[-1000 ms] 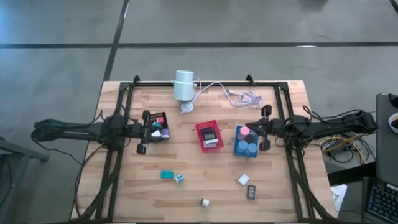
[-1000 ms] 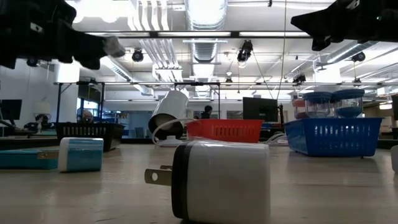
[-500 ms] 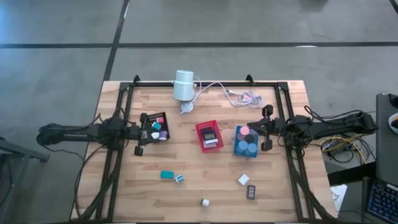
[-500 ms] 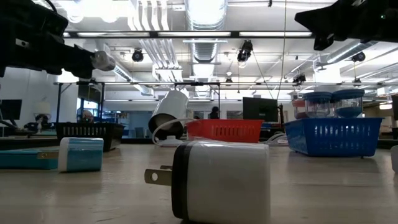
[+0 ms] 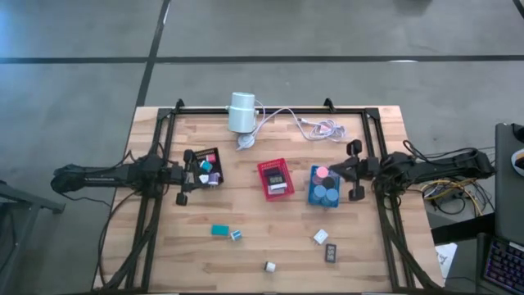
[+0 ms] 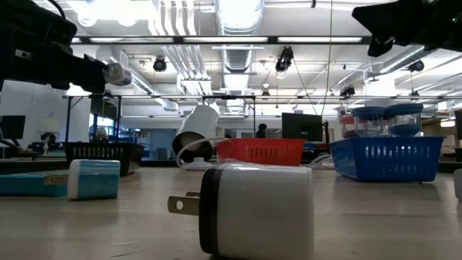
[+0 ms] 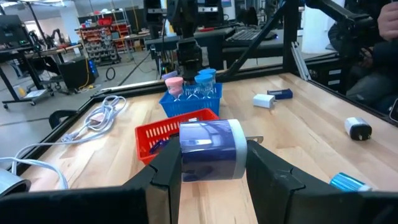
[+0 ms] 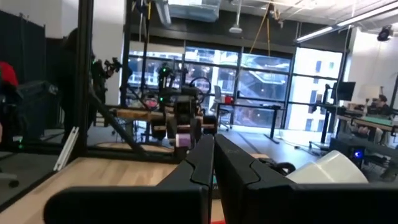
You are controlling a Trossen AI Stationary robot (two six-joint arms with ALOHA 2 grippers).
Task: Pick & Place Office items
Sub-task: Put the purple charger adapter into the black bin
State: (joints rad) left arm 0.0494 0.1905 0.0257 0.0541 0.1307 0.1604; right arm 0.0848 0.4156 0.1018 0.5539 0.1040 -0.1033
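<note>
My left gripper [image 7: 211,163] is shut on a small white charger block with a blue-lilac band [image 7: 210,149]. It hovers at the black tray [image 5: 205,166], which holds pink, teal and white pieces. My right gripper [image 8: 213,149] is shut on nothing and hangs at the right side of the blue tray [image 5: 324,187], in which pink and blue round pieces stand. Loose on the table lie a teal block [image 5: 219,230], a small teal-white piece [image 5: 236,235], a white block [image 5: 320,237], a black block [image 5: 331,253] and a white plug [image 5: 269,266]. My left gripper pinches the charger block between its two fingers, one on each side face [image 7: 185,155]. The fingers [image 7: 165,171] lie level and point toward the table's right. The block is lifted clear of the table, and its metal prong [image 7: 255,139] sticks out sideways past one finger.
The red tray [image 5: 276,178] with a dark item stands mid-table between the black and blue trays. A white cylinder [image 5: 242,112] with cables [image 5: 315,124] lies at the far edge. In the low view the white plug [image 6: 256,209] fills the foreground.
My left gripper, still shut on the charger block, has drawn back a little toward the table's left edge and sunk slightly. My right gripper has drawn back toward the table's right edge, away from the blue tray.
</note>
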